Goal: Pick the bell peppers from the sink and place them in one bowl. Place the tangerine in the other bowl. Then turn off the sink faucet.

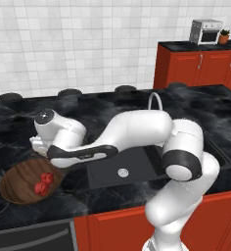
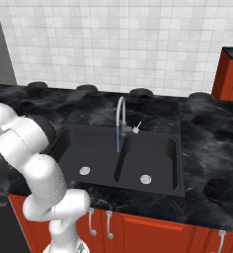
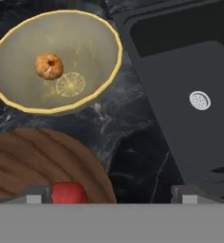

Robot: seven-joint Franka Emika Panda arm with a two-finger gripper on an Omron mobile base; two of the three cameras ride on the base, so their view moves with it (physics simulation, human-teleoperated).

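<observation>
Peppers point(image 1: 43, 183), two red lumps, lie together in the wooden bowl point(image 1: 17, 184) on the counter just left of the sink point(image 1: 125, 171) in the left base view; the arm reaches from the lower right across the sink's front to above that bowl, its hand hidden behind the wrist. Right base view: the faucet point(image 2: 120, 118) stands at the sink's back edge between the two basins, a blue stream falling from its spout, so the water appears to be running. Hand view: the tangerine point(image 3: 49, 66) rests inside the cream bowl point(image 3: 105, 29), beside the sink and just beyond the wooden bowl's rim; the gripper point(image 3: 109, 193) stands wide open, holding nothing. Sorting looks complete; the remaining step is judged to be shutting the faucet, which calls for swinging the arm back over the sink to the lever at the faucet's base.
</observation>
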